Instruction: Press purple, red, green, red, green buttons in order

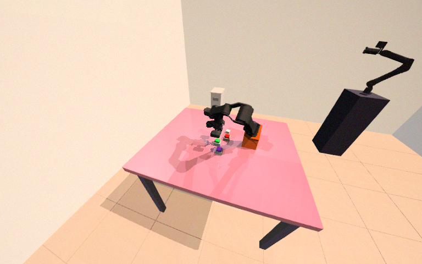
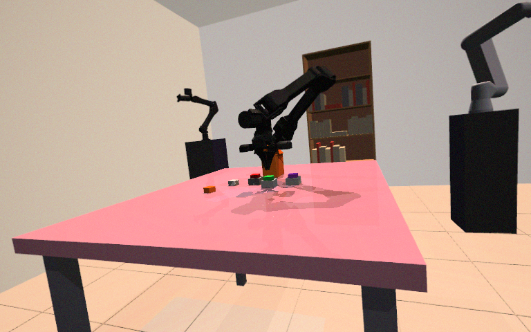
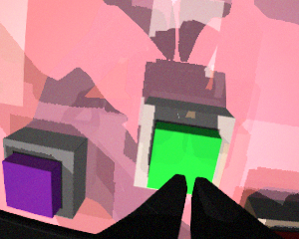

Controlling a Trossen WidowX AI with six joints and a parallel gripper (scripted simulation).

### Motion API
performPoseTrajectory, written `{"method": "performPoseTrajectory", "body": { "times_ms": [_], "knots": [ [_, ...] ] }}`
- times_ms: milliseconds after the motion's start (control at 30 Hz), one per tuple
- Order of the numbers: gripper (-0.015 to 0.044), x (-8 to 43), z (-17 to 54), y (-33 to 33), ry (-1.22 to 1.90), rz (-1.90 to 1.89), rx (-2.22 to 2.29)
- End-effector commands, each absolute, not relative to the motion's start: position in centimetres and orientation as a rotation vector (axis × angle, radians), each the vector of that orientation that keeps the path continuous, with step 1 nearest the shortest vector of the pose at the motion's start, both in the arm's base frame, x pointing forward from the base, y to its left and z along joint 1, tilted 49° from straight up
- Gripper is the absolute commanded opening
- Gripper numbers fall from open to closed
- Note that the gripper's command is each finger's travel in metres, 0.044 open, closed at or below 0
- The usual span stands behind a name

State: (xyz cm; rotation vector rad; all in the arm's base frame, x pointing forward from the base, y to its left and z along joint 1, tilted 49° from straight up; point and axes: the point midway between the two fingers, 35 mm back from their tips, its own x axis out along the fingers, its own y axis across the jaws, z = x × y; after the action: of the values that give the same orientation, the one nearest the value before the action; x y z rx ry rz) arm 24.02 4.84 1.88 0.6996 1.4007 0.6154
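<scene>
The green button (image 1: 217,140) (image 2: 269,177) (image 3: 181,154) stands on a grey base, its cap raised. My gripper (image 2: 267,169) (image 3: 188,186) is shut and empty, pointing down a little above the green button. In the wrist view its fingertips overlap the near part of the green cap. The purple button (image 1: 218,149) (image 2: 293,175) (image 3: 31,186) stands to the left in the wrist view, its cap raised. The red button (image 1: 227,135) (image 2: 255,175) also has its cap raised; only its edge shows at the lower right of the wrist view.
A small white block (image 1: 227,131) (image 2: 233,182) lies near the red button on the pink table (image 1: 255,189) (image 2: 178,230). An orange block (image 2: 209,189) lies beyond it and is hidden in the top view. The arm's orange base (image 1: 250,142) (image 2: 276,165) stands behind the buttons.
</scene>
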Motion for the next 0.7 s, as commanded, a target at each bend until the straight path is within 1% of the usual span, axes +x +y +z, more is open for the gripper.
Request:
{"method": "performPoseTrajectory", "body": {
  "times_ms": [0,667],
  "knots": [
    [0.002,24.0,1.5,5.4,1.403,0.617,0.708],
    [0.002,24.1,-0.1,7.3,1.402,0.619,0.709]
  ]
}}
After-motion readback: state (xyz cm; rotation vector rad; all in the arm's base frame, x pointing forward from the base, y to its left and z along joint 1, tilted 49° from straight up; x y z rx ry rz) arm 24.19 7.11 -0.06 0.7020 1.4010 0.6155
